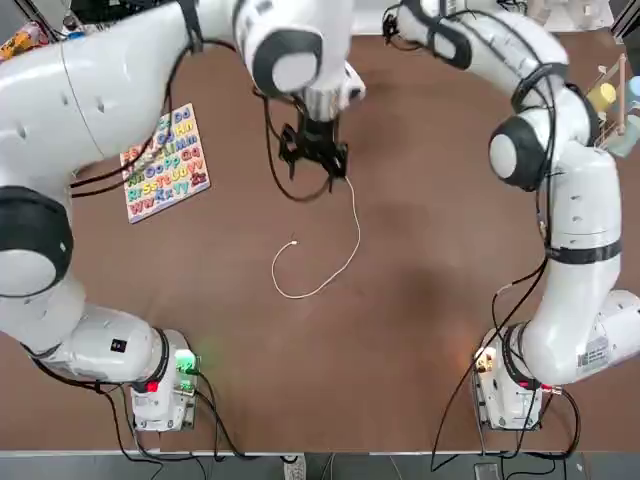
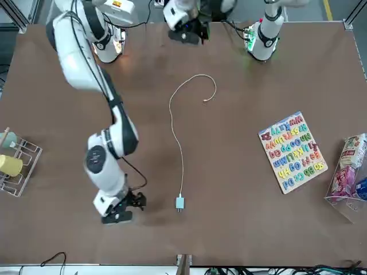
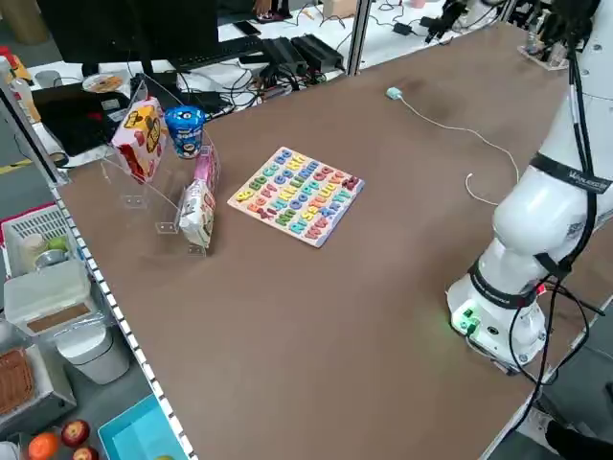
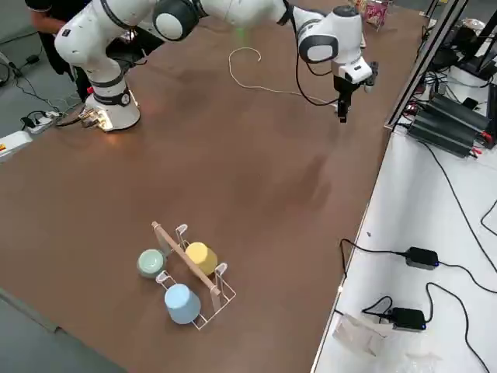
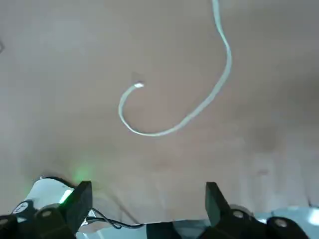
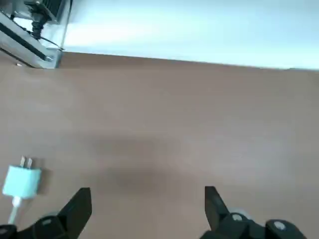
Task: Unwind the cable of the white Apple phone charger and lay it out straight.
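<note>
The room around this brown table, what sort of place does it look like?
Probably a robotics lab or test workshop: two white arms are bolted to the table, a bench alongside holds power bricks and electronics boxes, and props like an alphabet puzzle board are laid out.

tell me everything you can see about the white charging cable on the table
The cable is a very thin white cord lying loose on the brown table, with nothing holding it. From the small pale-blue plug at the table's far side from the robot it runs fairly straight toward the arms' bases, then curls into an open hook that ends in a tiny connector tip. So it is unwound but not yet fully straight. It lies flat, clear of the alphabet puzzle.
</note>
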Controlling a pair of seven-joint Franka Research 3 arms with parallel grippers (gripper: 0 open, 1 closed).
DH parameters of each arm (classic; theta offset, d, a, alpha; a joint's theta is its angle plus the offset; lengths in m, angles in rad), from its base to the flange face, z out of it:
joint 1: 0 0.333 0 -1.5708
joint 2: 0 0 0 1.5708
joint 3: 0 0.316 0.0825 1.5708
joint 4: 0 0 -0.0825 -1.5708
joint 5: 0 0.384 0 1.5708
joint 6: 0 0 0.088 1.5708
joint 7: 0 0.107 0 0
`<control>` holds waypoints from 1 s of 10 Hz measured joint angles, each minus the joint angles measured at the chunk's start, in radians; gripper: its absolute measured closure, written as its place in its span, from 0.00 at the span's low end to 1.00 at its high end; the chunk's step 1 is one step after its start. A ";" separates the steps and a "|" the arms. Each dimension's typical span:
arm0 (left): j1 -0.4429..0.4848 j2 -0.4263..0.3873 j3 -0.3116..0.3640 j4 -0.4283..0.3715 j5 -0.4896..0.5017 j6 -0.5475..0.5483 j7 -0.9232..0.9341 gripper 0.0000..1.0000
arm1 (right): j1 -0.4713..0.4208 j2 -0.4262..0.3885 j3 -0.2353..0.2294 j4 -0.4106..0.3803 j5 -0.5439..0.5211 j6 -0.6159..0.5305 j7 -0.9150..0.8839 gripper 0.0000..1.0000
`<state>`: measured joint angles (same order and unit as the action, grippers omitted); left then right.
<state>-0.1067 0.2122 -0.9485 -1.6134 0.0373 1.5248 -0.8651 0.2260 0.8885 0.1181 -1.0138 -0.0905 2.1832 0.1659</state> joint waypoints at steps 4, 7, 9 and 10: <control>0.298 -0.102 0.000 0.017 0.018 -0.058 0.010 0.00 | -0.268 -0.222 0.094 -0.151 0.006 -0.255 -0.352 0.00; 0.454 -0.164 0.002 0.014 0.028 -0.066 0.038 0.00 | -0.404 -0.414 0.132 -0.255 0.008 -0.467 -0.382 0.00; 0.534 -0.172 0.045 0.018 0.027 -0.067 0.143 0.00 | -0.432 -0.525 0.134 -0.292 0.012 -0.549 -0.326 0.00; 0.529 -0.173 0.116 0.031 0.014 -0.079 0.222 0.00 | -0.431 -0.575 0.138 -0.317 0.011 -0.556 -0.261 0.00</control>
<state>0.4226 0.0390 -0.8322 -1.5823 0.0510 1.4463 -0.6430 -0.2046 0.3137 0.2564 -1.3311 -0.0791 1.6271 -0.0951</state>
